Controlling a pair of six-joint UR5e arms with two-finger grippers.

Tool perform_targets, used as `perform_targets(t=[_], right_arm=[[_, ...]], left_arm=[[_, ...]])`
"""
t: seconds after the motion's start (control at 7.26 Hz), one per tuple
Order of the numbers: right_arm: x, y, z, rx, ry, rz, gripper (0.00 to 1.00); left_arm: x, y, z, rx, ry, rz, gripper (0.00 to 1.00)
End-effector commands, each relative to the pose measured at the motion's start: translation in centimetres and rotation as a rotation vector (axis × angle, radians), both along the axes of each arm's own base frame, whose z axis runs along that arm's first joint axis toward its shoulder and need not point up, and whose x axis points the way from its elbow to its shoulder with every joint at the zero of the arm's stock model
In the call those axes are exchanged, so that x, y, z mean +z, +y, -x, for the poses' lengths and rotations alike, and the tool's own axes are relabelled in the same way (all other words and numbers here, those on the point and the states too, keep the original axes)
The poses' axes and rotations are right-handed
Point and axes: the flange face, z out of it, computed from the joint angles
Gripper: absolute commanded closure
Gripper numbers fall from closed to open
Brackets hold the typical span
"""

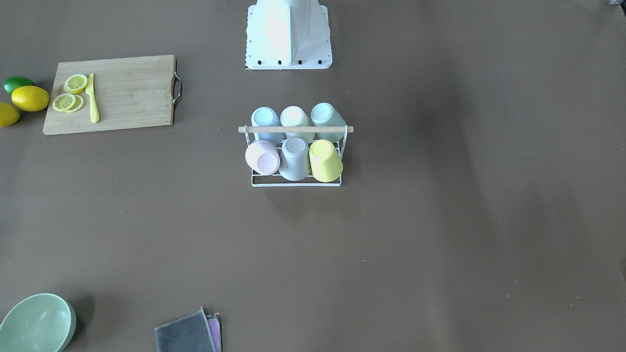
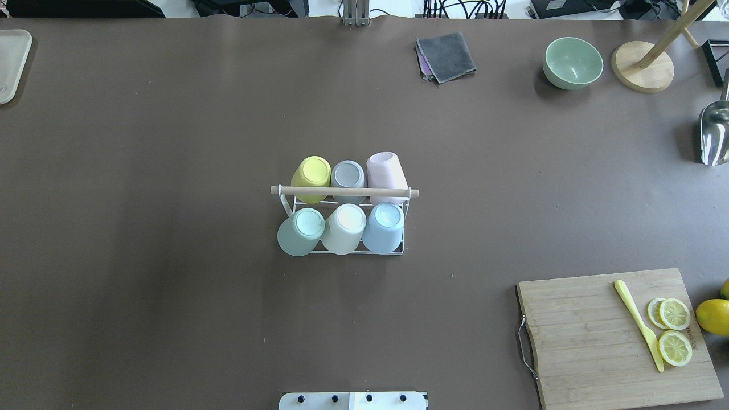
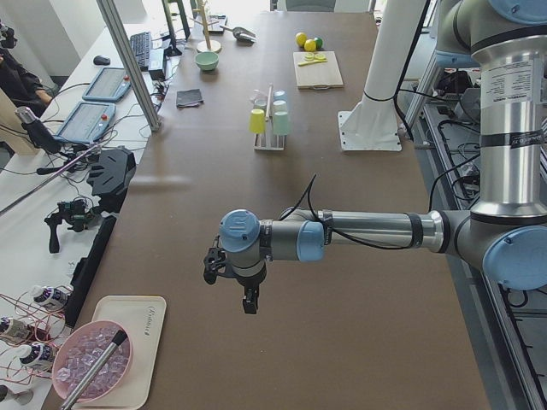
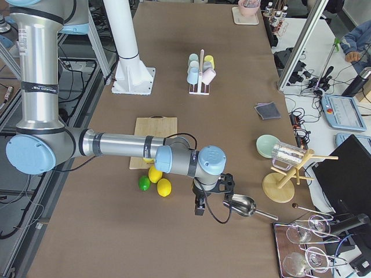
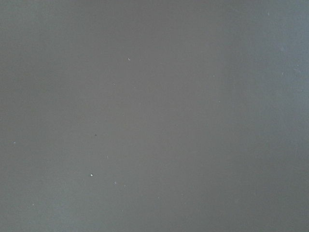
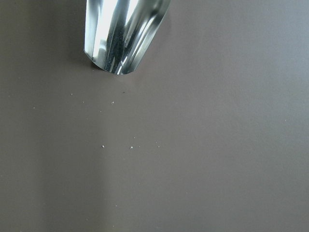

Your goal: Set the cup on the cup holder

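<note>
The left end effector (image 3: 249,301) and right end effector (image 4: 199,207) hang above the table (image 2: 171,142), well apart from the cup holder (image 2: 344,192). Whether either is spread or pressed together cannot be told. The holder stands mid-table, all positions filled by six inverted cups (image 2: 347,226). Placement appears complete, so the next move calls for none. The green bowl (image 2: 572,61) holds nothing.

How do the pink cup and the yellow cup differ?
Colour: the pink cup is pale, the yellow cup bright.
Place, seen overhead: pink cup at the far row's right end, yellow cup at its left.
Tilt: the pink cup leans away more than the yellow cup.
Both sit inverted on the rack.
</note>
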Motion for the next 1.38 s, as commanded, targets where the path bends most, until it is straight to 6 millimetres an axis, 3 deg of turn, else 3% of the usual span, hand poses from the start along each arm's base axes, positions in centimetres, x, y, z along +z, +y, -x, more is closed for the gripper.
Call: perform_targets(t=[0.0, 0.83, 0.96, 1.24], right_arm=[[0.0, 0.0, 0.0, 0.0, -0.001, -0.001, 0.0], [-0.1, 0.0, 0.0, -0.001, 0.0, -0.004, 0.0], [0.0, 0.0, 0.0, -0.001, -0.001, -0.002, 0.0], [0.0, 0.0, 0.0, -0.001, 0.0, -0.002, 0.0]], left_arm=[[-0.1, 0.0, 0.0, 0.0, 0.001, -0.002, 0.02], [-1.0, -0.1, 0.1, -0.001, -0.003, -0.02, 0.02], [0.4, 1.5, 0.1, 0.002, -0.004, 0.001, 0.02], [0.4, 1.4, 0.2, 0.002, -0.007, -0.003, 0.02]])
